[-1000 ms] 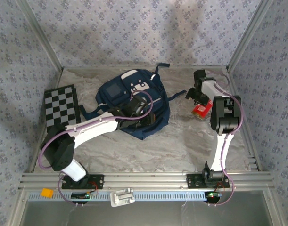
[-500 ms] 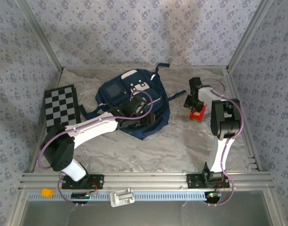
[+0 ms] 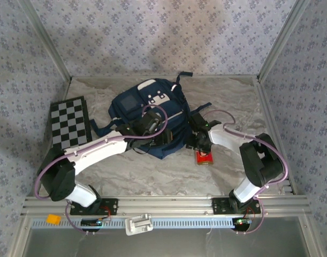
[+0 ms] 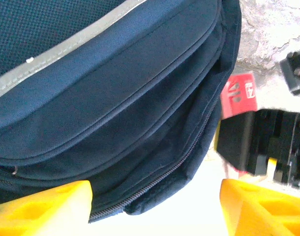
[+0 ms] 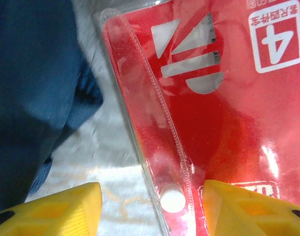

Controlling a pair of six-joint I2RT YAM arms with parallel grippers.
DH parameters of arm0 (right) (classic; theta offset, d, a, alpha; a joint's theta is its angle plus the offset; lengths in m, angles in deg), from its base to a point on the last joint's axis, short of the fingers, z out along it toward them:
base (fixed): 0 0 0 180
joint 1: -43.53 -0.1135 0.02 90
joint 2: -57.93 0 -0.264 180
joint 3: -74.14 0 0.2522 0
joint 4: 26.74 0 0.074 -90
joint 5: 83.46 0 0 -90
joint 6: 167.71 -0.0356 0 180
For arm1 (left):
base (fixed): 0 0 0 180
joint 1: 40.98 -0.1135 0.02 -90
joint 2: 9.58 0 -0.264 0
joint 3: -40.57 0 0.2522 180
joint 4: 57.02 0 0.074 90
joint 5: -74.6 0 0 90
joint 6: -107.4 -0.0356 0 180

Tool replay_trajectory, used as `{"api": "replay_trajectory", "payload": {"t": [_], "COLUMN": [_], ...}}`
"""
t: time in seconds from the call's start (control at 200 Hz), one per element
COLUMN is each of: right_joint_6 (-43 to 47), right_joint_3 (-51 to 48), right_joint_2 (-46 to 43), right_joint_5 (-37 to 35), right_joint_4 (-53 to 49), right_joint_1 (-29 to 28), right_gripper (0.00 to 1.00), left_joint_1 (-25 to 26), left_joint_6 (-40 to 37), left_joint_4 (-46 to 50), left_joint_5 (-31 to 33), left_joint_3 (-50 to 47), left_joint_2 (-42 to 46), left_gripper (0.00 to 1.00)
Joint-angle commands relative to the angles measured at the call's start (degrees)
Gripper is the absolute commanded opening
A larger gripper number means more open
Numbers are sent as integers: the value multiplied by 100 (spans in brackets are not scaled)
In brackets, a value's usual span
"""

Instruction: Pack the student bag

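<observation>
left gripper (image 4: 154, 210) spread wide over the near edge of the bag (image 3: 132, 104), lying centre, toward the far side. right gripper (image 5: 152, 204) just right of it over a red packet (image 3: 203, 157), can't tell if it grips. checkerboard (image 3: 70, 126) at left.

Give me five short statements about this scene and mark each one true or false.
1. A checkerboard lies to the left of the bag. True.
2. The red packet is inside the bag. False: it is outside, beside the bag's right side.
3. The packet bears a white "4". True.
4. The left gripper has its fingers pressed together. False: they stand apart, with the bag's zipped edge between them.
5. The right gripper is over the checkerboard. False: it is at the packet, next to the bag.
</observation>
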Motion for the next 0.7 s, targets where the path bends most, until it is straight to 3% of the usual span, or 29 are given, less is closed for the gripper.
{"api": "replay_trajectory", "payload": {"t": [0.0,0.13,0.33,0.695], "right_joint_6": [-274,-128,281,581], "right_joint_3": [-63,-248,-1136,-1962], "right_joint_2": [-487,-1107,-1603,-1798], "right_joint_5": [160,451,852,1696], "right_joint_4": [-321,-783,-729,4], "right_joint_1": [96,413,1430,2248], "right_gripper": [60,66,62,55], "left_joint_1": [131,478,1060,1264], "left_joint_6": [602,1137,1626,2010], "left_joint_4": [-361,-939,-1532,-1811], "left_joint_5": [-358,-530,-687,-974], "left_joint_3": [-229,-235,157,981], "left_joint_2": [213,55,-742,-2394], "left_gripper": [66,61,53,27]}}
